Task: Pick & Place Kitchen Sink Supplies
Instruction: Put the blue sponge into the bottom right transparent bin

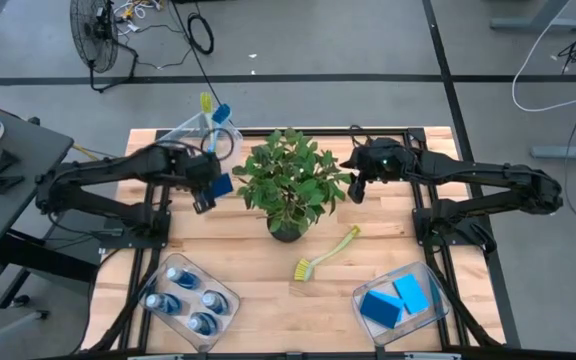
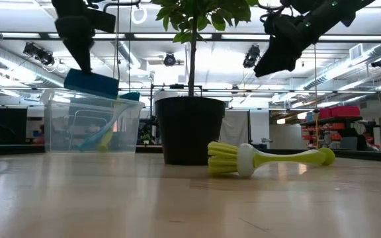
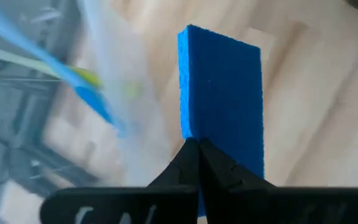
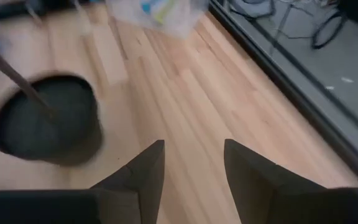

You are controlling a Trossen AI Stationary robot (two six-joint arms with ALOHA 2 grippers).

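My left gripper [image 1: 208, 192] hangs above the table's far left, just left of the potted plant [image 1: 288, 185], shut on a flat blue sponge [image 1: 222, 184]. The low view shows the sponge [image 2: 91, 82] in the air in front of a clear bin [image 2: 91, 122]. My right gripper [image 1: 356, 190] hovers right of the plant, open with nothing between its fingers [image 4: 191, 168]. A yellow-green dish brush [image 1: 325, 254] lies on its side on the table in front of the pot [image 2: 190, 129]. Blue bottles [image 1: 186, 300] stand in a near-left bin. My left gripper pinches the sponge's near end [image 3: 194, 134] between its two fingers, close to one long edge. The fingers [image 3: 185, 165] slant down from above. The sponge reaches out past the fingertips and hangs below the gripper, lifted clear of the table.
The far-left clear bin [image 1: 208, 135] holds long-handled brushes. A near-right bin [image 1: 438, 315] holds two blue sponges [image 1: 396, 300]. The leafy plant stands mid-table between the two arms. Bare wood lies around the loose brush.
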